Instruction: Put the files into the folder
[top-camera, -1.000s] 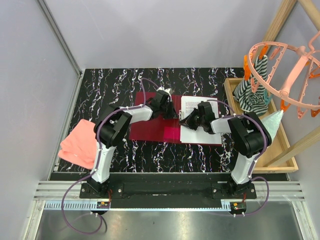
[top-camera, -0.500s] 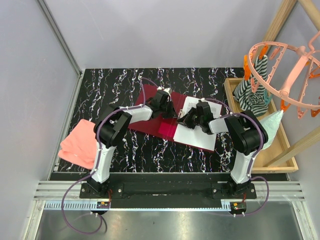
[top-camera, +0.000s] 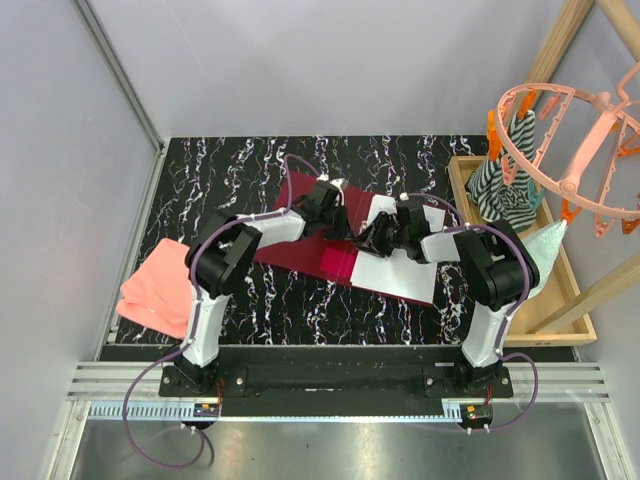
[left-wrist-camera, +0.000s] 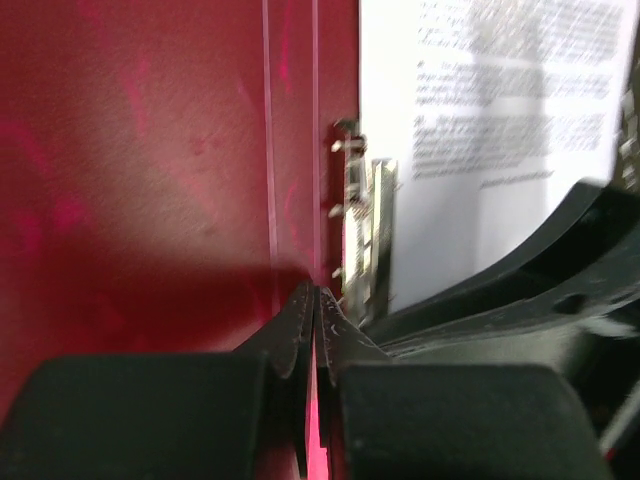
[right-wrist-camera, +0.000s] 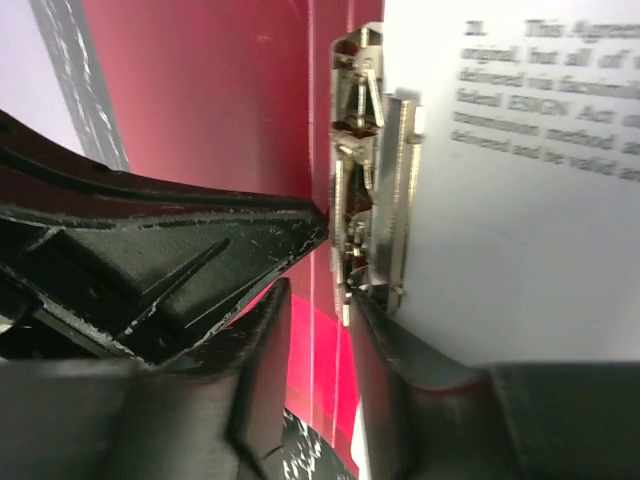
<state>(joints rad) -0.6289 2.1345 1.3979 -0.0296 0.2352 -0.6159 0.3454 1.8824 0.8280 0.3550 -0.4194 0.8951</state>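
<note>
the left jaws, clenched empty, are being pressed onto the open red folder (top-camera: 298, 258) on the counter (top-camera: 230, 170). the right jaws are being held parted about its metal clip (right-wrist-camera: 365, 180); the files (top-camera: 400, 275) on its right half risk being dragged askew if the clip is snagged.

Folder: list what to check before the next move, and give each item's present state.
1. Folder lying open on the table: ok.
2. Files on its right half: ok.
3. Clip clamped down on the paper: cannot tell.
4. Left gripper shut, at the spine: ok.
5. Right gripper open, at the near end of the metal bar: ok.
</note>
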